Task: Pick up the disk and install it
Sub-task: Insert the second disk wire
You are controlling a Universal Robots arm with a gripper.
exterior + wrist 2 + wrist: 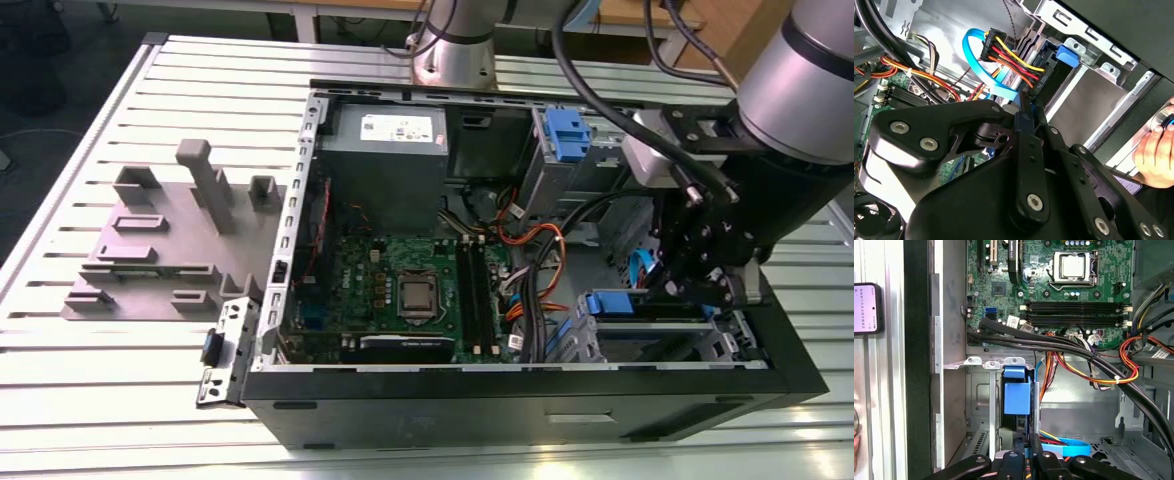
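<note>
Gripper clamped on disk in drive cage; cables crowd alongside, motherboard beyond.

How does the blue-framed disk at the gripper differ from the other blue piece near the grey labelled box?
In the exterior view the disk sits in the near drive cage, held by the gripper; the blue tab is in the far drive cage near the power supply, untouched. The disk's blue end looks wider than tall; the blue tab taller than wide. Both are blue plastic in metal cages.
</note>
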